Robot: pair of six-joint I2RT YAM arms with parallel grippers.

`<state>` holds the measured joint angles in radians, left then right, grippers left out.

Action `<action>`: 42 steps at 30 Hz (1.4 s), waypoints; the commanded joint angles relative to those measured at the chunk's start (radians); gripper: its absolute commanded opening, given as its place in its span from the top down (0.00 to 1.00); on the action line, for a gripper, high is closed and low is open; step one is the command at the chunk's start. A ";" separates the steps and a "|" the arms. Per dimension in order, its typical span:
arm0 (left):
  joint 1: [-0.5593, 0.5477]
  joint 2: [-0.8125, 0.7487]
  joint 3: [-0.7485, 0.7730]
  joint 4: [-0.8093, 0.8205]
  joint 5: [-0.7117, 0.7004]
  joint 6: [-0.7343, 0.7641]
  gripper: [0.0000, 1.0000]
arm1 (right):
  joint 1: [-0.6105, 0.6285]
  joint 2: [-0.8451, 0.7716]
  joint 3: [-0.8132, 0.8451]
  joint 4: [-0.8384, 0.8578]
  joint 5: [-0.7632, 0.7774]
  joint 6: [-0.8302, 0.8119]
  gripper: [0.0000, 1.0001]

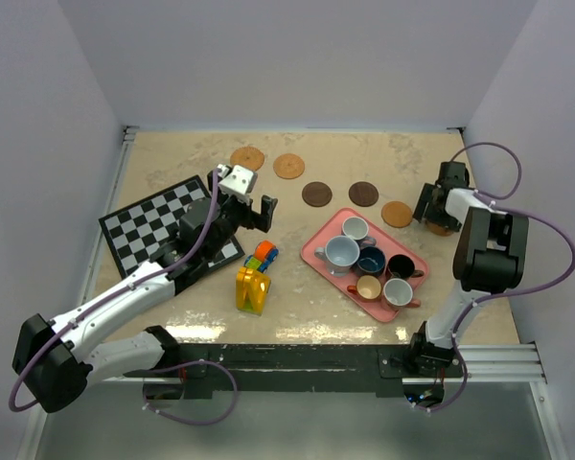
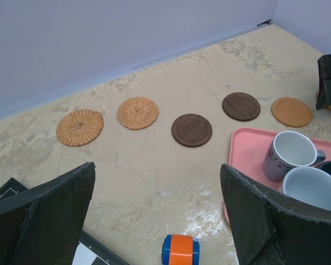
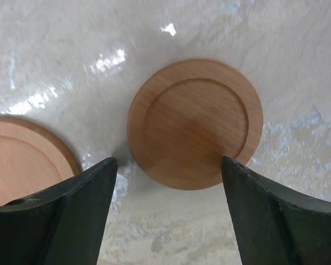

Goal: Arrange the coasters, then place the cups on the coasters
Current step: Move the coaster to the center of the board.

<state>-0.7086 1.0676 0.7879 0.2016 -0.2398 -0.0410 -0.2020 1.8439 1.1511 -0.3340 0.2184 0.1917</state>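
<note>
Five coasters lie in a loose row: two woven tan (image 1: 247,157) (image 1: 288,166), two dark brown (image 1: 316,195) (image 1: 363,194), one smooth tan (image 1: 397,214). A sixth tan wooden coaster (image 3: 196,124) lies flat on the table under my right gripper (image 3: 169,160). That gripper is open, its right fingertip (image 3: 231,171) over the coaster's rim. Several cups (image 1: 338,252) stand on the pink tray (image 1: 316,240). My left gripper (image 2: 157,168) hangs open and empty over bare table, facing the row of coasters (image 2: 192,130).
A checkerboard (image 1: 163,225) lies under the left arm. Colourful toy blocks (image 1: 261,255) and a yellow-orange block (image 1: 252,289) sit between board and tray. An orange-blue block (image 2: 180,249) is just below my left fingers. Walls close the back and both sides.
</note>
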 commanded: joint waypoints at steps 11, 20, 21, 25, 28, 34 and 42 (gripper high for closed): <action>-0.012 -0.009 -0.004 0.051 -0.036 0.023 0.00 | -0.010 -0.115 0.108 -0.112 -0.053 0.026 0.15; -0.011 0.009 -0.006 0.051 -0.052 0.035 0.00 | -0.034 -0.083 0.118 -0.011 -0.039 0.072 0.35; -0.011 0.012 -0.004 0.051 -0.053 0.036 0.00 | -0.036 -0.075 0.119 0.001 -0.036 0.069 0.38; -0.012 0.014 -0.006 0.051 -0.052 0.036 0.00 | -0.060 -0.051 0.107 0.068 -0.042 0.049 0.46; -0.011 0.015 -0.006 0.051 -0.050 0.036 0.00 | -0.074 -0.008 0.111 0.095 -0.057 0.028 0.51; -0.012 0.022 -0.006 0.051 -0.052 0.036 0.00 | -0.079 0.051 0.105 0.125 -0.080 0.006 0.59; -0.014 0.017 -0.006 0.051 -0.047 0.035 0.00 | -0.082 0.055 0.075 0.121 -0.054 -0.009 0.62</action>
<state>-0.7158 1.0855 0.7872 0.2016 -0.2817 -0.0212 -0.2810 1.9217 1.2392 -0.2386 0.1570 0.2012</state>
